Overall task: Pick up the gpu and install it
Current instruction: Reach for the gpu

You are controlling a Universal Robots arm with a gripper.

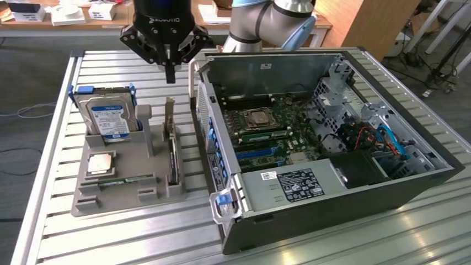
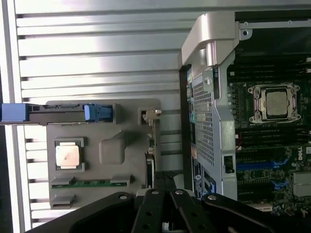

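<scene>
So the gray parts holder (image 1: 147, 160) is basically a rack: every part sits in its own cut-out, so nothing slides on the slatted aluminium table (image 1: 110, 237). The hard drive (image 1: 109, 117) stands upright at the far end, while the CPU (image 1: 98, 164) lies flat and the green memory stick (image 1: 123, 180) stands on its long edge. The gpu (image 1: 173, 154) stands on its long edge in a narrow slot along the side nearest the open PC case (image 1: 331, 187). Its silvery bracket pokes up at the far end, and I'd guess it's parked that way so the top edge is free to pinch from above. The case lies on its side with the panel off, so the motherboard (image 1: 265, 132) faces up for a straight-down install. The gripper (image 1: 170, 74) has its fingers pressed together with nothing between them, pointing straight down. It hangs above the bracket end of the card, clearly apart, no contact. In the wrist view the gpu (image 2: 151, 150) shows as a thin edge-on strip just ahead of the closed fingertips (image 2: 164, 189).
</scene>
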